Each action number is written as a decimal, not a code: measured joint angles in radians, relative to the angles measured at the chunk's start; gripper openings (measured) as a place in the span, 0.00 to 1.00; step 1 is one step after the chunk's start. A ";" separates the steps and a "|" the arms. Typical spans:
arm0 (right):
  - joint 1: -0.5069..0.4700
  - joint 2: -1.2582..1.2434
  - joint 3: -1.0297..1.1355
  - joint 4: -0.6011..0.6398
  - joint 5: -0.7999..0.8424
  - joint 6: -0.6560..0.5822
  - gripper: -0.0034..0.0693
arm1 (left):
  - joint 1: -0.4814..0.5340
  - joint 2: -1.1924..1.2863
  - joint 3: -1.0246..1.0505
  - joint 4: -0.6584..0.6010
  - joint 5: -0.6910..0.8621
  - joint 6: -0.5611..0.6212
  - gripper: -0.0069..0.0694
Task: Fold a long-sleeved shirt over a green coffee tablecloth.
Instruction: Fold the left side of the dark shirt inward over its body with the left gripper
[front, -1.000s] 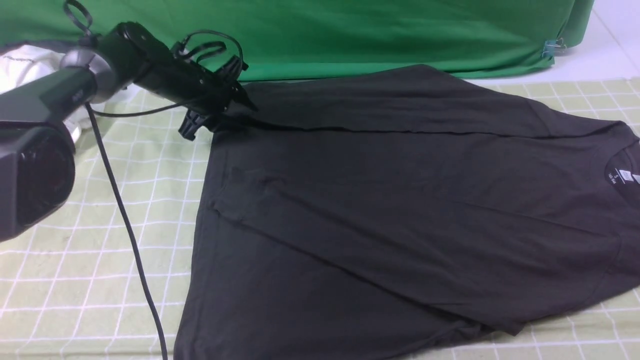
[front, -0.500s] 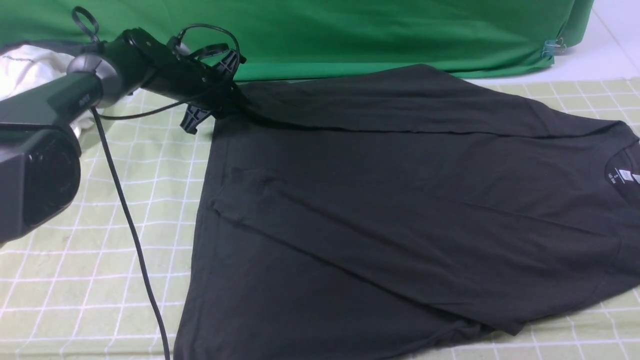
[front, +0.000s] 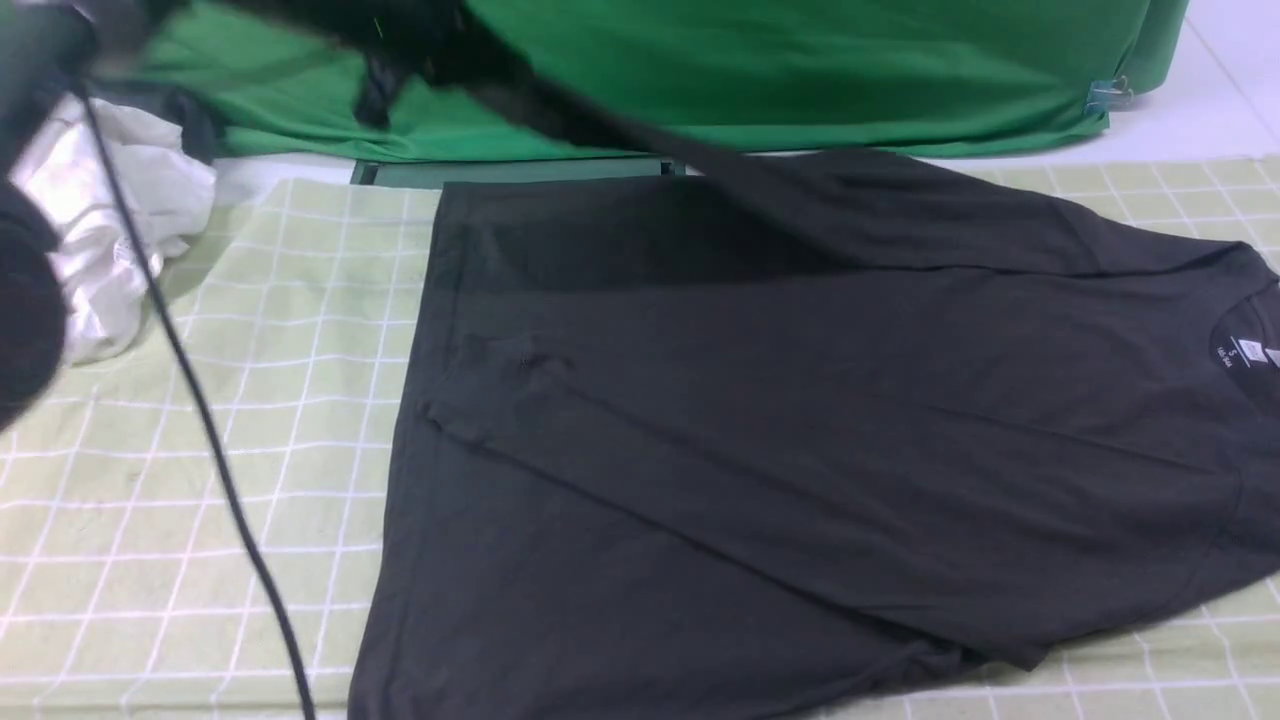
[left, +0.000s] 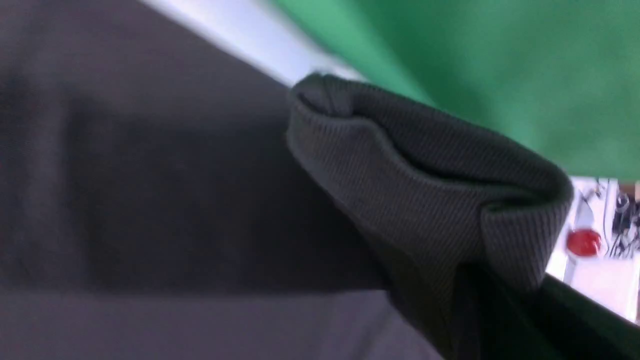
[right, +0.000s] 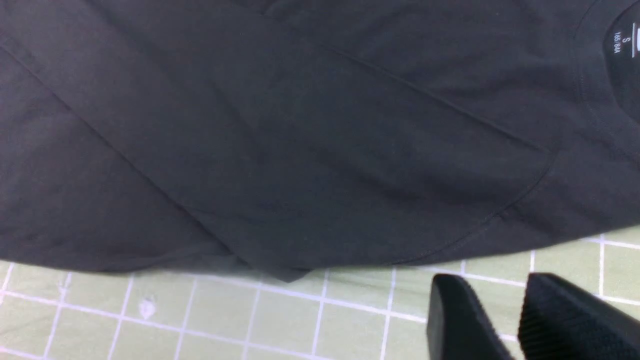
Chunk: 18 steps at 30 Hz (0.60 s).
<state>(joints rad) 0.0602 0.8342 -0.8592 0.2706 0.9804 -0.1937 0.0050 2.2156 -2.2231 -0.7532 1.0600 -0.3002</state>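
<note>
The shirt's (left: 150, 200) ribbed black cuff (left: 425, 165) bunches against the dark end effector (left: 492, 300), folded over on itself. Beyond it the shirt lies blurred, then a white strip (left: 260, 45), green fabric (left: 500, 60) and a small red thing (left: 582, 241).

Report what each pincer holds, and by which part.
The left pincer holds the shirt by the ribbed cuff of its far sleeve, lifted off the tablecloth. The right pincer holds nothing.
</note>
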 joint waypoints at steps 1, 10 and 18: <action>0.000 0.000 0.000 0.000 0.000 0.000 0.32 | -0.007 -0.030 -0.004 0.034 0.024 -0.012 0.13; 0.000 0.001 0.000 0.000 0.020 0.001 0.32 | -0.223 -0.326 0.303 0.521 0.153 -0.052 0.13; 0.000 0.001 0.000 0.000 0.023 0.002 0.32 | -0.275 -0.447 0.706 0.630 0.127 -0.104 0.13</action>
<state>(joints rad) 0.0602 0.8353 -0.8592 0.2706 1.0029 -0.1919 -0.2695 1.7685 -1.5173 -0.1233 1.1870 -0.4042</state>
